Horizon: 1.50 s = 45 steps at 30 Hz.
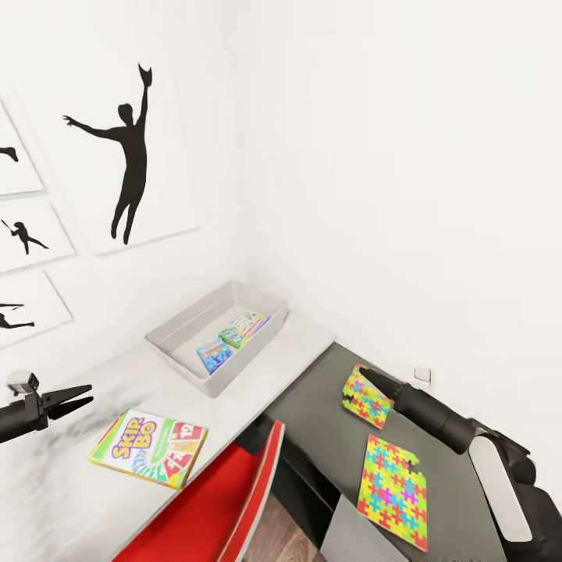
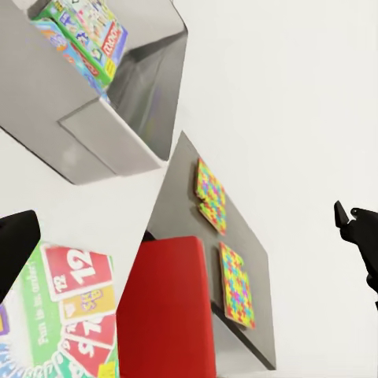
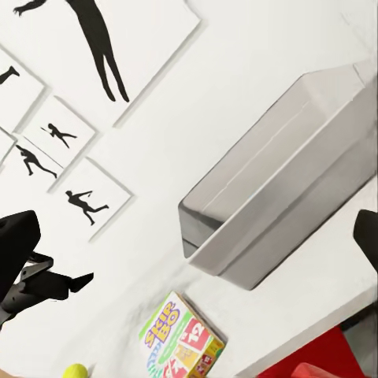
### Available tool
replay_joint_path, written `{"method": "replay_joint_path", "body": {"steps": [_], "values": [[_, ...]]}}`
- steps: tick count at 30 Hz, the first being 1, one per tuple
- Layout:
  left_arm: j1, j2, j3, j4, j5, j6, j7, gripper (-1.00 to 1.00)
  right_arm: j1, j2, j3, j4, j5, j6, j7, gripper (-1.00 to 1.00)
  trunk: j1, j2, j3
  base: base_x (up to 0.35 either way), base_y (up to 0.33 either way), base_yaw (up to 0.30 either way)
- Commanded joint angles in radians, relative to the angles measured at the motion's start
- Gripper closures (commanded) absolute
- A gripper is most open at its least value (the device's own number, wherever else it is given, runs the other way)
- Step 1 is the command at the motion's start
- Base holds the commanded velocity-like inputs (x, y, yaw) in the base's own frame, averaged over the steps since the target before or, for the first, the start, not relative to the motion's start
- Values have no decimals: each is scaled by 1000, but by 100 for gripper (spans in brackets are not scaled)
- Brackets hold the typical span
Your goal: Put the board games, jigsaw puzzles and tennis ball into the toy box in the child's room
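We see the desk (image 1: 312, 343) carrying the toy box (image 1: 181, 337), two small board games already inside, beyond our left gripper (image 1: 76, 398), which hovers with jaws parted beside the Skip-Bo box (image 1: 148, 448). Our right gripper (image 1: 368, 380) hovers in the air, its jaws unreadable

Toy box (image 1: 183, 343) pale grey; Skip-Bo box (image 1: 148, 448) yellow/green/red; jigsaw puzzles (image 1: 393, 492) multicolour interlocking pcs; chair (image 1: 211, 507) red; prints (image 1: 129, 148) black silhouettes on white; ball (image 3: 75, 370) yellow-green.
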Motion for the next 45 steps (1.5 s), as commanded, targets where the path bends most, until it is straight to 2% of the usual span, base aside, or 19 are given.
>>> {"method": "replay_joint_path", "body": {"steps": [1, 30, 38, 45], "values": [[0, 1, 0, 0, -1, 11, -4, -100, -1, 0, 0, 0, -4, 7, 1, -100, 0, -1, -1, -5, 0, -258], [0, -1, 0, -2, -1, 10, -4, -100, -1, 0, 0, 0, -5, 6, 1, -100, 0, -1, 30, -7, 0, -242], [0, -2, 0, -3, -1, 10, -4, -100, -1, 0, -1, 2, -6, 6, 1, -100, 0, -1, 39, -86, -139, -236], [0, -2, 0, -3, 0, -19, -4, -100, -1, 0, -2, 2, -6, 7, 1, -100, 0, -1, 47, -15, -30, -234]]}}
